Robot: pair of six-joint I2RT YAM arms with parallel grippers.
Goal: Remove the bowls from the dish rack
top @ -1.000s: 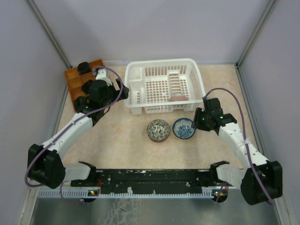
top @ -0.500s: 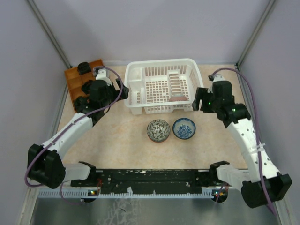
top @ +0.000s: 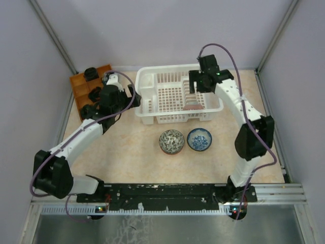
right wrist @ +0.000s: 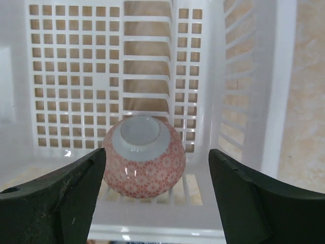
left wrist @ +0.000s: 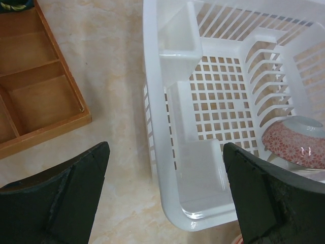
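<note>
The right jaws have swung up over the dish rack [top: 175, 67] and hang apart above the one red bowl [right wrist: 143, 162] left inside (left jaws also apart, idle); grey bowl [top: 171, 141] and blue bowl [top: 199, 139] already sit on the surface [top: 127, 147]

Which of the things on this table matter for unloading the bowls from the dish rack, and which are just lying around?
Part of the job: dish rack; red patterned bowl inside it; grey patterned bowl and blue speckled bowl on the table in front of it.

Just lying about: orange-brown tray left of the rack; dark items in it.
</note>
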